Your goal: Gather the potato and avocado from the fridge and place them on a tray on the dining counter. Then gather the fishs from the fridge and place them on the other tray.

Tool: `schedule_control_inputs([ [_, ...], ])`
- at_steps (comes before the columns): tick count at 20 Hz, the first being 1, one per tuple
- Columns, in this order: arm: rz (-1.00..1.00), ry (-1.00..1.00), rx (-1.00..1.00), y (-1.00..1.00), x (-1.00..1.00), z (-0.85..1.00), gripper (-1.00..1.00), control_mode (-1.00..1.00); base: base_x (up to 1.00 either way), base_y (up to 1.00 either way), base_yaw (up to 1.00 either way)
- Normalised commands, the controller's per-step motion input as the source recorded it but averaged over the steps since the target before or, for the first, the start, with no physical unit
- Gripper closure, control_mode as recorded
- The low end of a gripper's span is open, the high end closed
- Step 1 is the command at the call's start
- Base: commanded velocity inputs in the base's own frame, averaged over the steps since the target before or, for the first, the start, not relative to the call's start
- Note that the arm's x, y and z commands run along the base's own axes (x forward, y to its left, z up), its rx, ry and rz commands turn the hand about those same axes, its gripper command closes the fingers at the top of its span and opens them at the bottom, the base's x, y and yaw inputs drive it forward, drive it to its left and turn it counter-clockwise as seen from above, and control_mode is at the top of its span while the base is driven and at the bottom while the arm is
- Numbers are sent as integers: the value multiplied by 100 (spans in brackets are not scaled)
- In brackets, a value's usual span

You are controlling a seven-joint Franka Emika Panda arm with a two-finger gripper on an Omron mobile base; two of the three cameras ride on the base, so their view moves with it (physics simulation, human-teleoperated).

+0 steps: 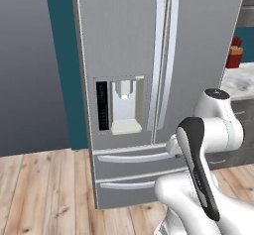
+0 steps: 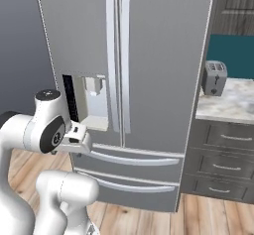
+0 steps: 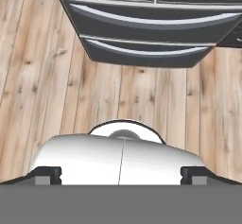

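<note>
Standing shut straight ahead, the fridge [image 1: 149, 80] has both doors and both lower drawers closed, with open wooden floor [image 3: 142, 100] before it. The gripper [image 3: 121, 173] points down at the floor, fingers spread wide, holding nothing. A marbled counter [image 2: 228, 105] with a toaster [image 2: 214, 78] adjoins the fridge's right edge.

Base views: two, from behind the arm, left and right, both near, facing the closed fridge [image 1: 149, 80] doors and drawers. Hand view: looks down at wood floor [image 3: 42, 76] and the same lower drawers [image 3: 142, 29].
</note>
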Motion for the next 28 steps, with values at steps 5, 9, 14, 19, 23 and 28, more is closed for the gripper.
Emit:
schedule_control_inputs([
  [5,0,-2,0,0,-11,0,-100,-100,-18,0,0],
  [9,0,-22,3,0,9,0,-100,-100,0,0,0],
  [14,0,-10,2,-3,44,0,-100,-100,0,0,0],
  [19,-1,-11,0,-12,51,-11,-100,-100,0,0,0],
  [23,-5,-13,0,-33,33,-11,-100,-100,0,0,0],
  [28,-6,-9,-1,-40,9,-13,-100,-100,0,0,0],
])
